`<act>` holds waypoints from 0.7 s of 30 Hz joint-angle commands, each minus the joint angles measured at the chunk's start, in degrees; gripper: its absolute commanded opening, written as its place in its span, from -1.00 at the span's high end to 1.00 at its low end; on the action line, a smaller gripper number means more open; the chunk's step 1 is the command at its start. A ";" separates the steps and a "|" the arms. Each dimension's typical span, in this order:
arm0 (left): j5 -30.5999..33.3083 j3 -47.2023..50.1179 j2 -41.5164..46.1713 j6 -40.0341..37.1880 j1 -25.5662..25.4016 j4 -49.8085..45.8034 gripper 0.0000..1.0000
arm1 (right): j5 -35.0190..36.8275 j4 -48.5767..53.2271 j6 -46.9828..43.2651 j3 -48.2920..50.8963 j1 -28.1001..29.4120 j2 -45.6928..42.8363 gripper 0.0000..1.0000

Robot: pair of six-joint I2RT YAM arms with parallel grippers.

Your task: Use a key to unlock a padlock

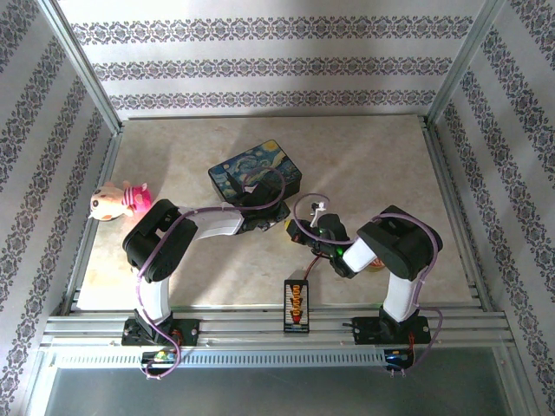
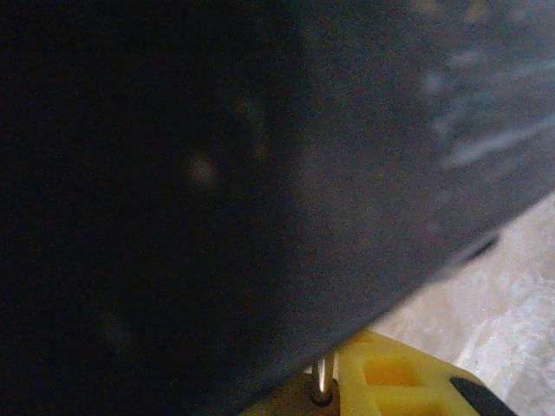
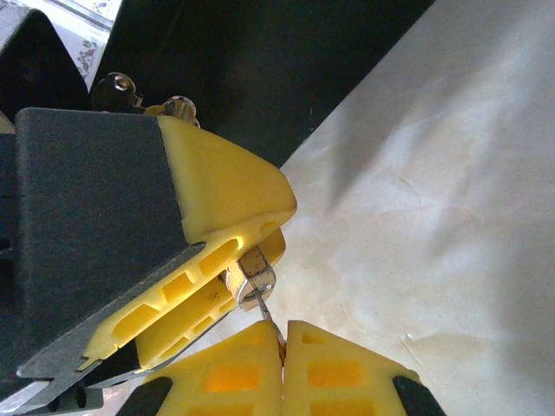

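Nearest you, an orange connector board (image 1: 296, 303) lies on the pale, marbled table (image 1: 381, 165). Beyond it, your right gripper (image 3: 283, 347) is pinched fully closed, its ribbed yellow plastic fingertips pressed together on the key (image 3: 270, 319), a thin silvery sliver. The key's long axis runs from those fingertips away to the left, and its tip meets the padlock (image 3: 251, 273). The padlock is a small brass and silver piece clamped between the yellow fingers of your left gripper (image 3: 260, 251), with only its end poking out toward the key. Just behind stands the dark-blue painted box (image 1: 256, 173), rectangular with rounded corners. Far left lies a pink plush toy (image 1: 117, 201).
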State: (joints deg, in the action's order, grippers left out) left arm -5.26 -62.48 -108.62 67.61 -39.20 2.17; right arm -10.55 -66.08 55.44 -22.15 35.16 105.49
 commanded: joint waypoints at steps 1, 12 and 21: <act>-4.92 1.83 0.00 3.92 0.35 0.87 0.52 | 4.12 -3.06 0.90 1.76 0.26 0.14 1.00; -5.20 1.62 -0.14 4.44 0.44 1.59 0.52 | 3.87 -4.91 2.12 0.55 1.65 2.76 1.00; -6.33 1.31 -0.27 4.10 0.44 1.30 0.52 | 4.35 -8.68 3.80 -0.24 2.11 5.73 1.00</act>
State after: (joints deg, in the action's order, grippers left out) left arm -5.56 -62.22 -108.62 67.96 -38.98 3.05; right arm -7.46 -73.19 58.22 -21.52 36.91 109.54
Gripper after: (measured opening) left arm 0.285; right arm 0.043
